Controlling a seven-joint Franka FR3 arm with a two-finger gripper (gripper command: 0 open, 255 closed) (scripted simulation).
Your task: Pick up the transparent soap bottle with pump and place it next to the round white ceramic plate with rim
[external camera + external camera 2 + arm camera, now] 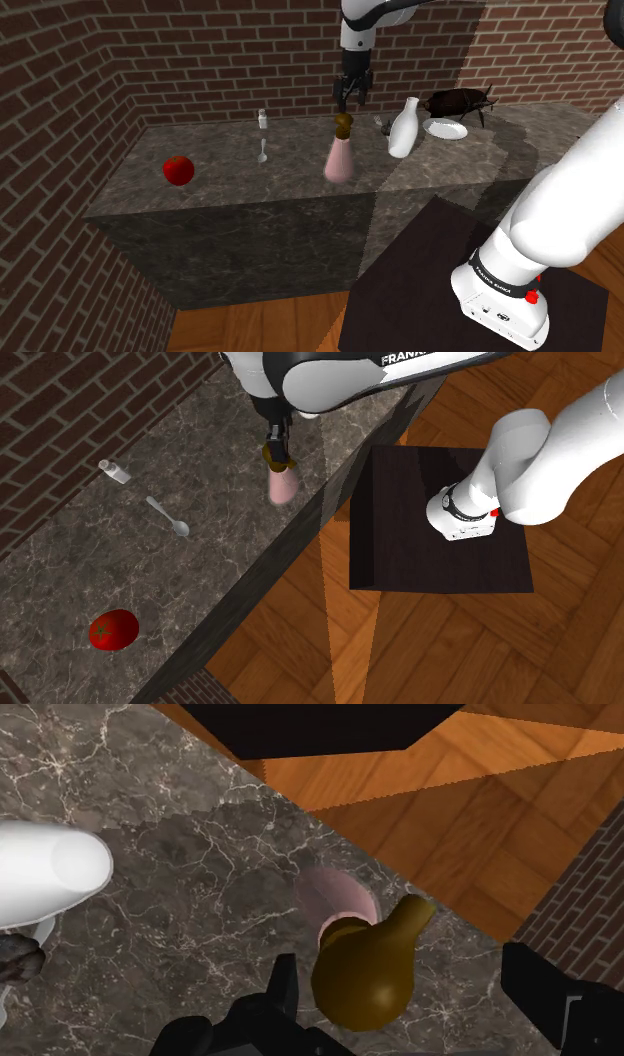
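The soap bottle (339,158) is pale pink and see-through, with a brown-gold pump head (343,124). It stands upright near the front edge of the dark marble counter (230,185). My gripper (353,100) hangs open just above the pump, pointing down. In the wrist view the pump head (365,972) lies between my two spread fingers (281,992) without touching them, and the pink body (335,894) shows below it. From the second exterior view the gripper (277,444) sits over the bottle (284,487). The round white plate (446,128) lies further toward the shoulder view's right.
A tall white vase (403,128) stands between bottle and plate, with a dark brown object (460,102) behind the plate. A spoon (263,151), a small clear shaker (263,118) and a red tomato (178,170) lie to the left. Brick walls (200,60) back the counter.
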